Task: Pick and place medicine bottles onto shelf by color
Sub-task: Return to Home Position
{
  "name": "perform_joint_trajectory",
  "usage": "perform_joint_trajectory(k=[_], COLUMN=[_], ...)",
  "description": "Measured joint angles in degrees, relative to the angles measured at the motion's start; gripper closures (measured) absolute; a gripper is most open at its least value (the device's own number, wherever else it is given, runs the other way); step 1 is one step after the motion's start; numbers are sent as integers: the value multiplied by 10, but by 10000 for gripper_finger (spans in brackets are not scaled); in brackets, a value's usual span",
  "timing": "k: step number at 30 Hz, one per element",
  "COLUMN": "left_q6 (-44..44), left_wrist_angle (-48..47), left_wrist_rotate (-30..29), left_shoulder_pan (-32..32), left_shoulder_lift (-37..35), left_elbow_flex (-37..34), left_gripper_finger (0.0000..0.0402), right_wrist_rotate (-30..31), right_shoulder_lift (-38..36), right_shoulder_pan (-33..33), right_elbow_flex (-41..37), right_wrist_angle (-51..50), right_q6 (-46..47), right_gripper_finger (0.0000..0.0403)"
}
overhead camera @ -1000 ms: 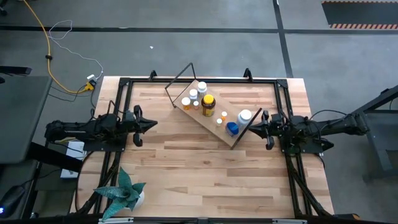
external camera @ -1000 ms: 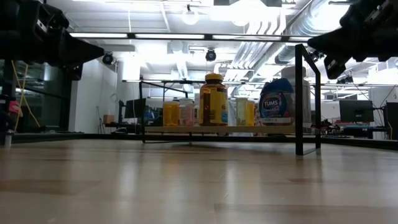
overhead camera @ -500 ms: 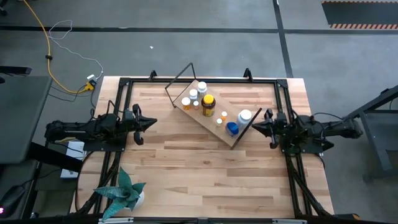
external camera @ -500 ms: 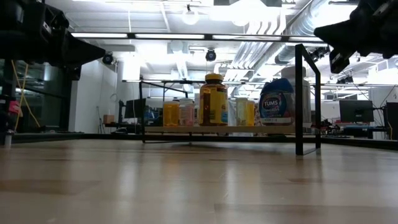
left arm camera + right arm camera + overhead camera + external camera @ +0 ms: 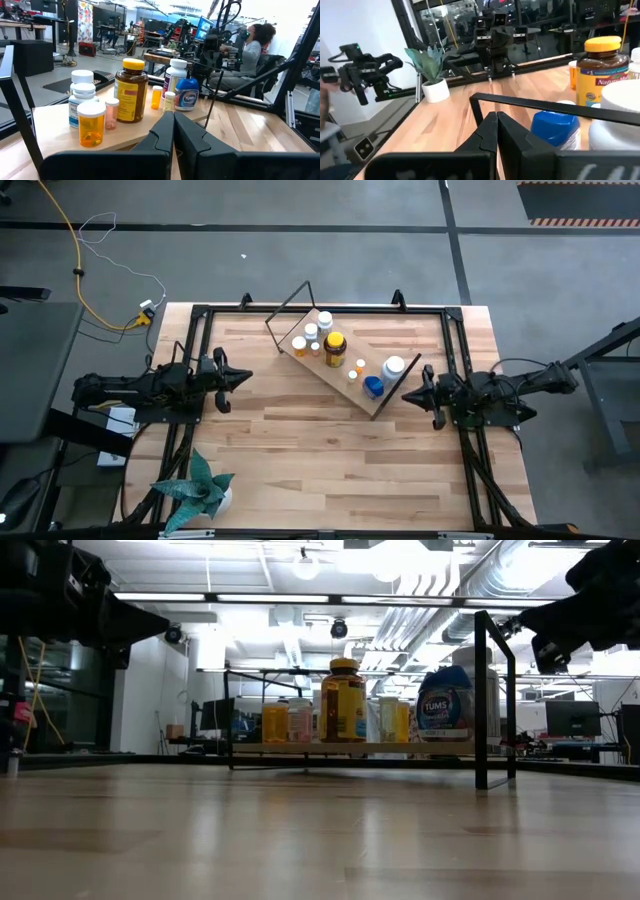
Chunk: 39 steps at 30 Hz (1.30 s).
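The shelf (image 5: 340,380) is a light wood board with dark wire end frames, lying slantwise on the table's far half. On it stand the medicine bottles: a large amber one with a yellow cap (image 5: 335,348) (image 5: 131,90), a blue one (image 5: 373,387) (image 5: 555,127), a white one (image 5: 394,367), and small orange ones (image 5: 91,125). My left gripper (image 5: 245,377) (image 5: 173,120) hovers shut, left of the shelf. My right gripper (image 5: 405,395) (image 5: 496,120) hovers shut just off the shelf's right wire frame (image 5: 495,690), touching nothing.
A green potted plant (image 5: 200,490) stands at the table's near left corner. A dark metal frame (image 5: 320,310) runs along the table's far and side edges. The tabletop's near middle (image 5: 330,460) is bare wood. A seated person (image 5: 252,45) shows beyond the table.
My right gripper has drifted a little toward the table's near edge, staying shut and beside the shelf's right end. The bottles and the shelf have not moved.
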Motion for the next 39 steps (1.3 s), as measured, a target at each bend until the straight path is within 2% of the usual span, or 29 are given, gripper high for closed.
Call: perform_joint_trajectory(k=[9, 23, 39], left_q6=[0, 0, 0], left_wrist_angle=[0, 2, 1], left_wrist_rotate=[0, 0, 0], left_shoulder_pan=[0, 0, 0], left_shoulder_lift=[0, -3, -3], left_elbow_flex=[0, 0, 0], left_gripper_finger=[401, 401, 401], right_wrist_rotate=[3, 4, 3], right_shoulder_lift=[0, 0, -26], right_shoulder_pan=[-1, -1, -26], right_elbow_flex=[0, 0, 0], right_wrist_angle=[0, 0, 1], right_q6=[-63, 74, 76], right_gripper_finger=[403, 403, 403])
